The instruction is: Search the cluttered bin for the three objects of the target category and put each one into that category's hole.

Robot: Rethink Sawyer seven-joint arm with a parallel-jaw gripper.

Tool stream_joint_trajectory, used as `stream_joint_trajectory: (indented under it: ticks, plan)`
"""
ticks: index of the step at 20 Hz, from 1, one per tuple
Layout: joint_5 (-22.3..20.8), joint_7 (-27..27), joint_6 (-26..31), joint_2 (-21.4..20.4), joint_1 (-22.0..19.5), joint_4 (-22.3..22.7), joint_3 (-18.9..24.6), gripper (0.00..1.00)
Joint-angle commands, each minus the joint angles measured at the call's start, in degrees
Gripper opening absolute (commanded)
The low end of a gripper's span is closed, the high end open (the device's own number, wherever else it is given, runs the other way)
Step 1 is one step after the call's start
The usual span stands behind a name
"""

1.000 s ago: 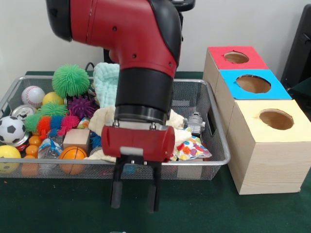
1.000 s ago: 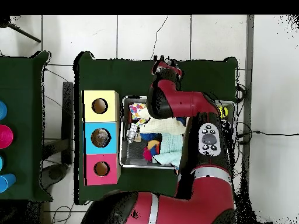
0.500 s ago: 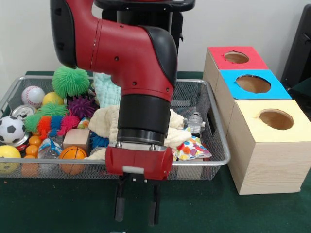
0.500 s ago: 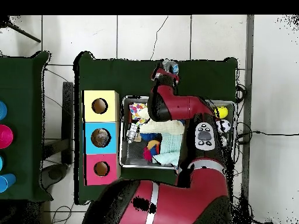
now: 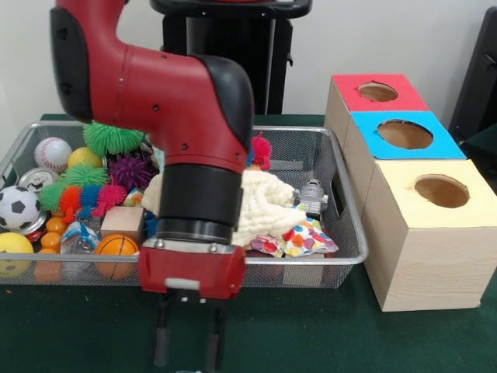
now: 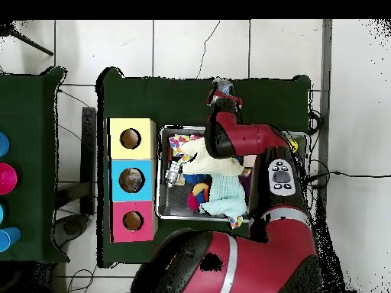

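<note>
The wire-mesh bin (image 5: pixel 311 270) stands on the green table and is full of clutter; it also shows in the overhead view (image 6: pixel 161 175). One small silver toy (image 5: pixel 313 194) lies at the bin's right end beside a cream cloth, and it shows in the overhead view (image 6: pixel 175 172). A see-through item with blue markings (image 5: pixel 78 236) lies near the orange basketball. The blue-faced box's hole (image 5: pixel 404 134) is to the right of the bin (image 6: pixel 132 180). My gripper (image 5: pixel 187 350) hangs in front of the bin over the green cloth, open and empty (image 6: pixel 224 88).
A red-faced box (image 5: pixel 378 92) and a yellow-faced box (image 5: pixel 441 190) flank the blue one. The bin's left half holds spiky balls (image 5: pixel 112 138), a soccer ball (image 5: pixel 17 208), a baseball (image 5: pixel 52 153), a can (image 5: pixel 35 179) and a wooden block (image 5: pixel 123 223). A patterned cloth (image 5: pixel 299 238) lies at the front right.
The arm has swung to the picture's left in the front view, carrying the gripper left and slightly lower. The gripper stays open and empty. A pink spiky ball has come into view.
</note>
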State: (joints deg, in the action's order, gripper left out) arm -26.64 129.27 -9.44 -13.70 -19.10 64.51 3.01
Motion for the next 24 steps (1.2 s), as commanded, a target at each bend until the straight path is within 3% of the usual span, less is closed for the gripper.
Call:
stream_joint_trajectory:
  ticks: [1, 6, 9, 14, 16, 24]
  plan:
    - [-9.00, -10.64, 11.88, 0.60, -5.07, -2.92, 10.51, 1.00]
    - [-11.57, -8.26, 11.23, 0.94, -5.36, -3.29, 11.21, 1.00]
    - [-12.02, -4.13, 8.78, 0.31, -6.46, -1.24, 13.99, 1.00]
    - [-7.14, 5.34, 3.05, -1.39, -4.85, 2.41, 12.35, 1.00]
    - [-4.38, 7.92, 1.37, -1.93, -2.98, 3.06, 9.69, 1.00]
    - [-0.99, 8.11, 0.91, -2.35, -2.17, 4.17, 9.21, 1.00]
